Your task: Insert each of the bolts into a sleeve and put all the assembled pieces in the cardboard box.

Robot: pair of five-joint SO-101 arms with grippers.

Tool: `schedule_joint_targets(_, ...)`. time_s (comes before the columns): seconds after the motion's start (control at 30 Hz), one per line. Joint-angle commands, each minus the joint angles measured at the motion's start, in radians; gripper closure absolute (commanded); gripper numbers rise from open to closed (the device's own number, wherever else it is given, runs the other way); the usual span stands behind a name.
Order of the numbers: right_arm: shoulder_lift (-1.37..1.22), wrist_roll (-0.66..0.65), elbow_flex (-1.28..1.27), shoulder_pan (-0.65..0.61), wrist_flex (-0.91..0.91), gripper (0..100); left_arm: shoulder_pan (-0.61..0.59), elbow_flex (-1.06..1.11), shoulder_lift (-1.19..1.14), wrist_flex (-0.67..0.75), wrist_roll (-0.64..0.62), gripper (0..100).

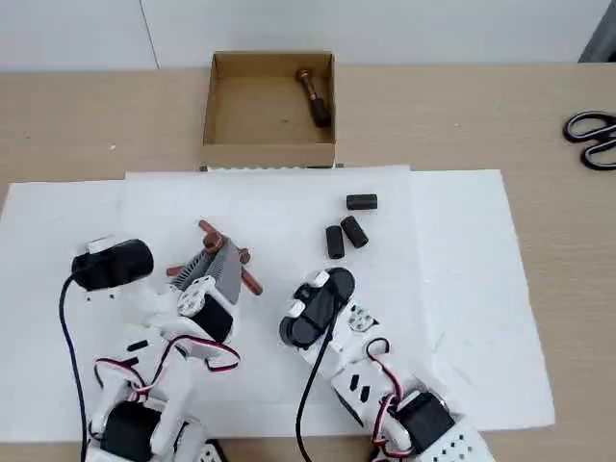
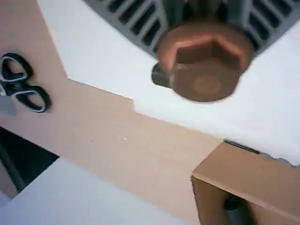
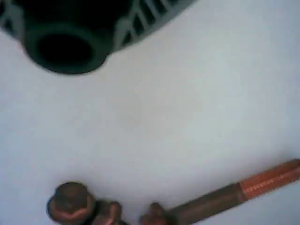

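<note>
The wooden table (image 1: 481, 106) carries overlapping white sheets (image 1: 462, 318), and on bare wood past the sheets' far edge stands the one cardboard box (image 1: 269, 149). The high view lays all of this out but leaves both sets of jaws unclear under the arms. The wrist views settle them.

In the left wrist view, the left gripper (image 2: 199, 11) is clamped on a copper held bolt (image 2: 204, 63), its hexagon head facing the camera. A corner of the box (image 2: 243, 180) lies beyond it. From above, this gripper (image 1: 223, 262) sits on the sheets, in front of the box and towards its left side.

The right gripper (image 3: 75, 18) clasps a black held sleeve (image 3: 63, 49), its open bore showing. The right arm (image 1: 322, 300) stands in front of the box's right side.

One pair of scissors (image 1: 592, 137) lies well to the right of the box.

There is one assembled piece (image 1: 314, 96) inside the box at its right wall. The loose bolts (image 3: 225, 197) lie bunched beside the left gripper. There are at least two, but their exact number cannot be told.

Three loose sleeves lie just in front of the box's right corner: one (image 1: 361, 202) nearest it, and two (image 1: 353, 231) (image 1: 334, 242) side by side farther off.
</note>
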State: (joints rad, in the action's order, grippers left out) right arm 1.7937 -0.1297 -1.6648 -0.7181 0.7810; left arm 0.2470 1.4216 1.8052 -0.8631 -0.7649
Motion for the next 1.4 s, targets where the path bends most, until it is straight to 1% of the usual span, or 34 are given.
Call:
schedule_joint_targets(0.0,0.005,0.002,0.014,-0.008,-0.028,99.5,0.006,-0.013,0.011,0.032,-0.058,100)
schedule_joint_targets(0.1,0.007,0.002,0.025,-0.01,-0.028,99.5,0.006,-0.013,0.011,0.032,-0.109,100)
schedule_joint_targets(0.2,0.007,0.002,0.041,-0.038,-0.028,99.5,0.006,-0.008,0.011,0.032,-0.138,100)
schedule_joint_targets(0.3,0.007,0.002,0.044,-0.062,-0.028,99.5,0.008,-0.007,0.011,0.032,-0.138,100)
schedule_joint_targets(0.43,0.007,0.002,0.038,-0.062,-0.028,99.5,0.011,-0.007,0.011,0.028,-0.138,100)
schedule_joint_targets(0.67,0.007,0.002,0.043,-0.062,-0.094,99.5,0.106,0.048,0.011,0.035,-0.138,100)
schedule_joint_targets(1.0,0.007,0.002,0.046,-0.062,-0.104,99.5,0.109,0.074,0.011,0.057,-0.137,100)
schedule_joint_targets(1.37,0.007,0.002,0.046,-0.064,-0.104,99.5,0.115,0.145,0.011,0.126,-0.133,100)
